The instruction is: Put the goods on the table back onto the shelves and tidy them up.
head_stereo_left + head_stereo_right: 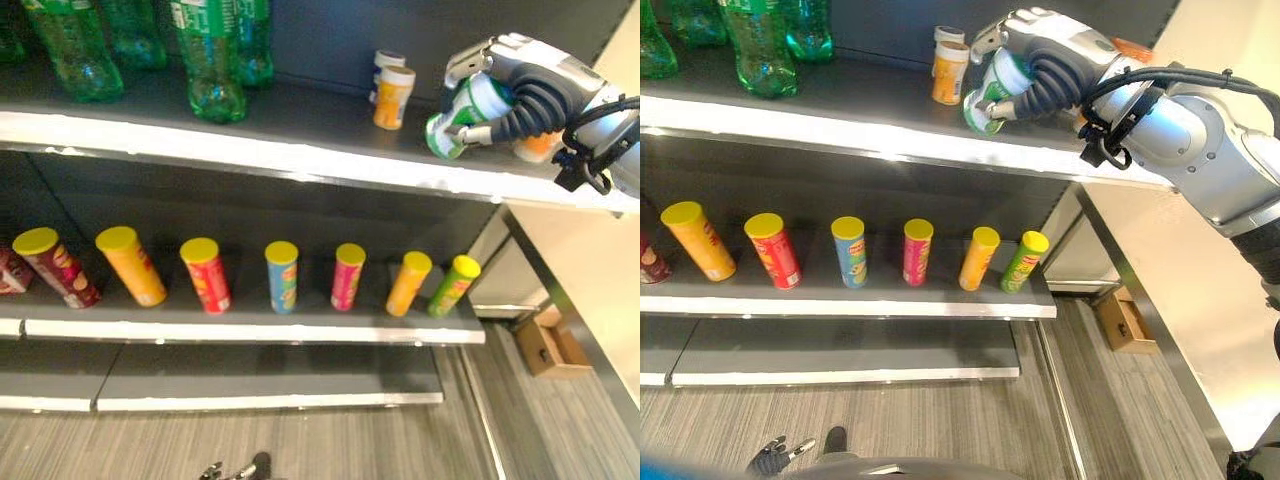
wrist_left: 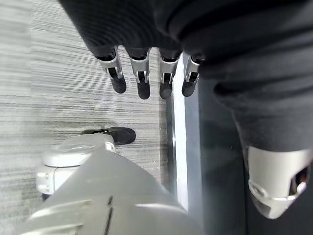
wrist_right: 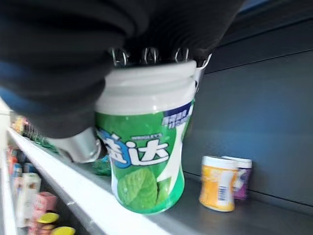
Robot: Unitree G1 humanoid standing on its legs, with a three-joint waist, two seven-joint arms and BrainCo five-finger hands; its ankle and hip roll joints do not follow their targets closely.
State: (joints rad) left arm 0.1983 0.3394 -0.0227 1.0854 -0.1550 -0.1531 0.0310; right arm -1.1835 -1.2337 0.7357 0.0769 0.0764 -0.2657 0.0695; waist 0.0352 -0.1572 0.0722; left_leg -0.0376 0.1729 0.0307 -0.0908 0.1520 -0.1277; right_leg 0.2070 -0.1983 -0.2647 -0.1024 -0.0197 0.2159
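A dark store shelf unit is seen from above, described here from the robot's left to its right.

At far left of the top shelf (image 1: pixel 300 150) stand several green bottles (image 1: pixel 210 60). On the shelf below, a row of 7 yellow-lidded snack tubes (image 1: pixel 282 277) stands spaced along the board. Low down over the striped floor (image 2: pixel 73 98), the left hand (image 2: pixel 142 78) hangs idle, its fingers straight and relaxed, holding nothing.

Further right on the top shelf, 2 small jars stand close together near the back wall: an orange jar (image 1: pixel 392 97) in front and a second, white-lidded one just behind it.

Just right of those, the right hand (image 1: pixel 1040 60) reaches in from the right, over the shelf. Its fingers and thumb are curled around a green jar with a white lid (image 3: pixel 146 147), gripping it near the lid.

The key relation: the green jar hangs directly beneath the palm, its long axis tilted from upright, lid toward the hand and base toward the shelf's front edge. Its base is held up clear of the shelf board close to that edge. The orange jar sits to the green jar's left and further back, near but apart.

Judging from this, the right hand is the only hand placed to finish; the jar looks to need levelling and easing back from the edge before release.
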